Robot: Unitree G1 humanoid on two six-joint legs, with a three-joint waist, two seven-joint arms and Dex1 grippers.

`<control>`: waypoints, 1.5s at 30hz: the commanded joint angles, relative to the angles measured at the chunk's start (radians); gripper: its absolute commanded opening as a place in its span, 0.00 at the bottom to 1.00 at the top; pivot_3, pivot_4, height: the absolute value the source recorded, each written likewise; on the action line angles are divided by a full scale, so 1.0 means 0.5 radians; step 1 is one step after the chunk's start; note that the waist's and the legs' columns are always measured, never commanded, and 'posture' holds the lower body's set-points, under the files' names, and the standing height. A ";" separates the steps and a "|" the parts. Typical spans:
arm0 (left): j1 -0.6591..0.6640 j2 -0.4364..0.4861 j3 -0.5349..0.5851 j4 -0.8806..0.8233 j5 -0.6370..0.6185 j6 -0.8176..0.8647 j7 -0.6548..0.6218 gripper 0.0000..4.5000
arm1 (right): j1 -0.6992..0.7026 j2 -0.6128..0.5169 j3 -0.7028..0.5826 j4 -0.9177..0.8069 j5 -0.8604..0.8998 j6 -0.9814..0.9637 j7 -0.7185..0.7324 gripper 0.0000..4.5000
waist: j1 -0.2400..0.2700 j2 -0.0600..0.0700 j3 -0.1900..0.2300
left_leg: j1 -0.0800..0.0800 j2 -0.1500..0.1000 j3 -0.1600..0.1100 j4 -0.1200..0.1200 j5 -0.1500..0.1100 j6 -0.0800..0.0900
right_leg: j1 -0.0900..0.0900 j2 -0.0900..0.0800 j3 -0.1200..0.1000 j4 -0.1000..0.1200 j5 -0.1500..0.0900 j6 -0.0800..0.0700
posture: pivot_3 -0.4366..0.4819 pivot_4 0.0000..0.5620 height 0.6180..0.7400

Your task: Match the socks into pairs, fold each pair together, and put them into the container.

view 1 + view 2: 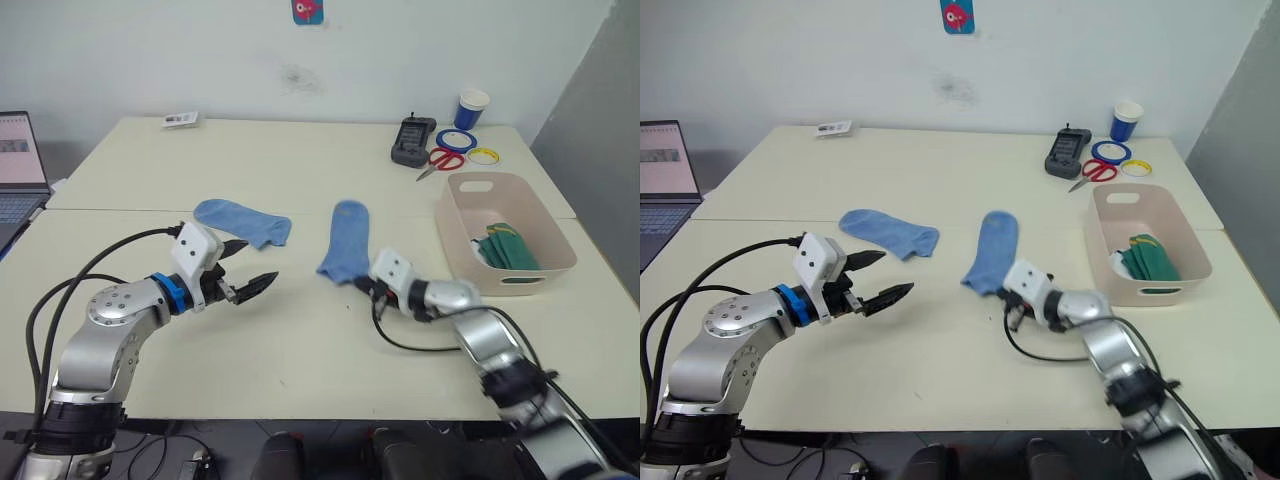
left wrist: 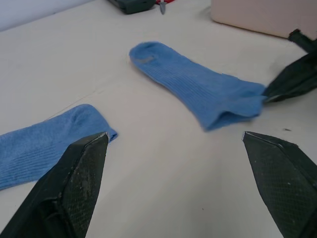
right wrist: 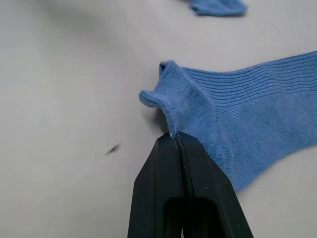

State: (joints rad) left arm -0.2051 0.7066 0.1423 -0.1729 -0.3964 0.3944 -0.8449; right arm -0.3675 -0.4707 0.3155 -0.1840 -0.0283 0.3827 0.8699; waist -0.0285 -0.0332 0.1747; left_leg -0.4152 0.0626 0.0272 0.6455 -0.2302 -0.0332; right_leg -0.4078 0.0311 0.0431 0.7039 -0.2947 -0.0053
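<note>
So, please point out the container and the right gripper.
container (image 1: pixel 458 238), left eye view, its near-left wall.
right gripper (image 3: pixel 179 144), right wrist view, fingertips shut on the light blue sock's (image 3: pixel 257 109) cuff.

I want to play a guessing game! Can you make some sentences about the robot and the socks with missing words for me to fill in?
1. The right hand is pinching the cuff of a soft light ____ sock.
2. The left hand has its fingers ____.
3. The folded dark green socks lie inside the pale beige plastic ____.
4. The red-handled scissors lie beside the black ____.

Missing words: blue; open; tub; device
</note>
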 commanded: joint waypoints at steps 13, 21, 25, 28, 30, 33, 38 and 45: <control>0.013 0.045 -0.091 0.042 0.038 -0.285 -0.337 1.00 | 0.314 -0.684 -0.423 -0.877 0.348 0.345 0.257 0.44 | -0.008 -0.001 0.000 | 0.001 0.001 0.004 -0.001 0.000 0.000 | 0.000 0.004 0.000 -0.001 -0.001 -0.001 | 0.48 0.27 0.93; -0.022 0.020 -0.183 0.048 0.066 -0.347 -0.417 1.00 | 0.127 -0.479 -0.098 -0.925 0.236 0.605 -0.031 0.84 | -0.008 -0.001 0.000 | 0.001 0.002 0.004 -0.001 0.000 0.000 | 0.001 0.004 -0.001 -0.001 -0.002 -0.001 | 0.48 0.27 0.93; -0.089 -0.040 -0.211 0.062 0.051 -0.300 -0.362 1.00 | 0.052 -0.311 0.083 -0.719 0.138 0.677 -0.183 0.84 | -0.006 -0.002 0.000 | 0.000 0.001 0.004 0.000 0.000 0.000 | 0.001 0.004 0.000 -0.002 -0.002 -0.001 | 0.48 0.27 0.93; -0.132 -0.081 -0.214 0.064 0.039 -0.238 -0.315 1.00 | 0.041 -0.220 0.120 -0.608 0.118 0.731 -0.258 0.84 | -0.006 -0.002 -0.001 | -0.001 0.000 0.004 0.000 0.000 0.000 | 0.001 0.003 0.001 -0.003 -0.002 -0.001 | 0.48 0.27 0.93; -0.163 -0.105 -0.216 0.069 0.039 -0.194 -0.281 1.00 | 0.056 -0.200 0.150 -0.545 0.101 0.755 -0.286 0.76 | -0.005 -0.002 -0.001 | -0.001 0.000 0.003 0.000 0.000 0.000 | 0.001 0.003 0.000 -0.003 -0.001 -0.001 | 0.48 0.27 0.93; -0.194 -0.118 -0.230 0.080 0.059 -0.174 -0.262 1.00 | 0.080 -0.207 0.180 -0.525 0.107 0.768 -0.263 0.55 | -0.006 -0.002 0.000 | -0.001 0.000 0.003 0.000 0.000 0.000 | 0.001 0.003 -0.001 -0.003 -0.001 -0.001 | 0.48 0.27 0.93; -0.311 -0.138 -0.286 0.181 0.110 -0.120 -0.222 1.00 | 0.096 -0.195 0.183 -0.539 0.175 0.755 -0.207 0.17 | -0.006 -0.002 -0.001 | 0.000 0.000 0.003 0.000 0.000 0.000 | 0.002 0.004 -0.002 -0.003 -0.001 -0.001 | 0.48 0.27 0.93; -0.569 -0.208 -0.357 0.372 0.119 0.151 -0.154 1.00 | 0.181 -0.472 0.243 -0.788 0.214 0.667 0.017 0.01 | -0.003 -0.003 -0.001 | -0.001 -0.001 0.002 0.000 0.000 0.000 | 0.002 0.005 -0.003 -0.003 -0.001 0.000 | 0.48 0.27 0.93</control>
State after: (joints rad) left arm -0.4560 0.6135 -0.0333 0.0088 -0.3308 0.4397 -0.9278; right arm -0.2852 -0.6771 0.4282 -0.5086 0.0630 0.7304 0.8401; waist -0.0299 -0.0345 0.1744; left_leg -0.4159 0.0621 0.0284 0.6456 -0.2303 -0.0330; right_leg -0.4067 0.0337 0.0415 0.7020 -0.2955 -0.0055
